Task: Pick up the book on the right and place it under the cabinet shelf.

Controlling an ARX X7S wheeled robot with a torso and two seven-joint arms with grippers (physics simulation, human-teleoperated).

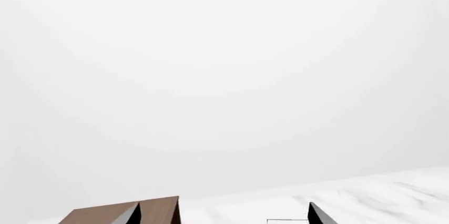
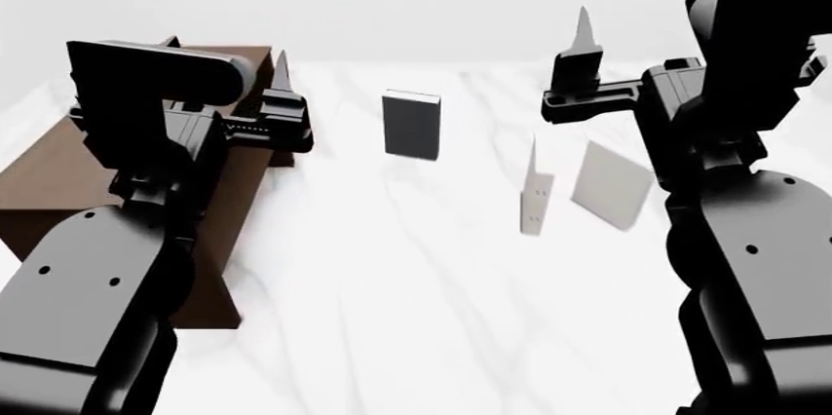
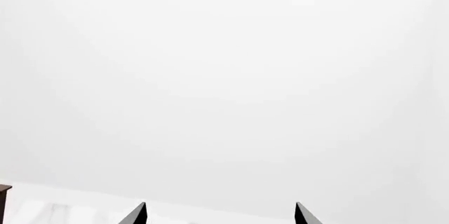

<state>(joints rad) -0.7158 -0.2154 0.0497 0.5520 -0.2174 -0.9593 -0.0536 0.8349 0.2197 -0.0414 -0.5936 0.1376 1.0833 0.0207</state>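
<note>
The plain off-white rectangular book stands at the right of the head view on the white marble table, just beside the pale dotted-spine book. Both the left gripper and the right gripper are spread apart, grasping nothing. The large dark brown wooden cabinet shelf sits at the left.

No text, label or number reads anywhere, though the pale book's spine seems dotted.

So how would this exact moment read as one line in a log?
phase: not started | left gripper: open, empty | right gripper: open, empty | plain off-white rectangular book: upright, untouched | dark brown wooden cabinet: left
</note>
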